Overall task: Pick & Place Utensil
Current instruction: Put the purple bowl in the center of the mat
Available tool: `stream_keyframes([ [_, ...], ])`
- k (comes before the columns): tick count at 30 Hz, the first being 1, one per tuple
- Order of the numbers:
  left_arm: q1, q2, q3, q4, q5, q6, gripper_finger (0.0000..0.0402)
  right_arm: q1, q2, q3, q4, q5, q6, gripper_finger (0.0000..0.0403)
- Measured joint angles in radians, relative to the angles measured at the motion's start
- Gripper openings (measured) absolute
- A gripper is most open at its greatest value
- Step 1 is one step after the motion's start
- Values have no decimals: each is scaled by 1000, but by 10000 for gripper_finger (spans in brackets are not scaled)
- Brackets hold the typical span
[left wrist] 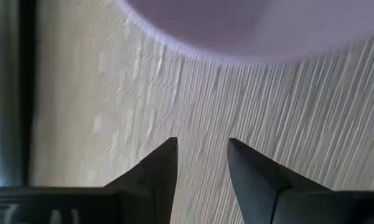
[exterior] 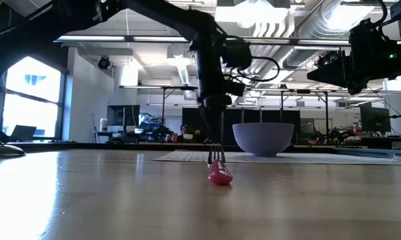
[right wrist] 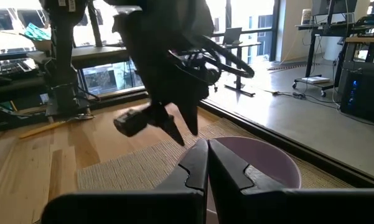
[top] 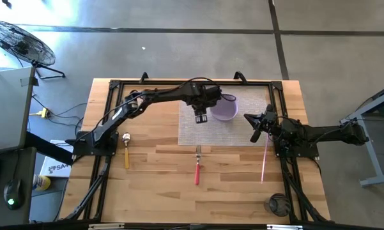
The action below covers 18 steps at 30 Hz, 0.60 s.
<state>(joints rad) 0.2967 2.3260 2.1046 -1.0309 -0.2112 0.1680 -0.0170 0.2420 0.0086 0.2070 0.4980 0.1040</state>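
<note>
A red-handled fork [top: 197,167] lies flat on the wooden table near its middle. The low view shows the fork [exterior: 219,173] end on. A lavender bowl [top: 226,107] stands on a woven mat [top: 243,131]. My left gripper [top: 200,118] hangs open above the mat just left of the bowl and points steeply down. In its wrist view the gripper [left wrist: 202,144] has only mat between its fingers, with the bowl's rim [left wrist: 249,37] beyond. My right gripper [top: 250,122] waits shut at the mat's right edge; its wrist view shows the shut gripper [right wrist: 207,146].
A gold spoon [top: 126,150] lies at the table's left. A thin pink utensil [top: 264,156] lies at the right, beside the right arm's base. A small dark round object [top: 278,204] sits at the near right corner. Bare wood surrounds the fork.
</note>
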Motion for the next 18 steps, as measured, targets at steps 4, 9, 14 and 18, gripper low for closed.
stream_keyframes([
  [4, -1, 0, -48, 122, 68, 3, 129, 0, 0, 0, 0, 0, 0, 5],
  [9, -13, 0, -52, 172, 107, 7, 129, 0, 0, 0, 0, 0, 0, 5],
  [14, -15, 0, -52, 249, 154, 5, 129, 0, 0, 0, 0, 0, 0, 5],
  [18, -15, 0, -52, 278, 155, -16, 129, 0, 0, 0, 0, 0, 0, 5],
])
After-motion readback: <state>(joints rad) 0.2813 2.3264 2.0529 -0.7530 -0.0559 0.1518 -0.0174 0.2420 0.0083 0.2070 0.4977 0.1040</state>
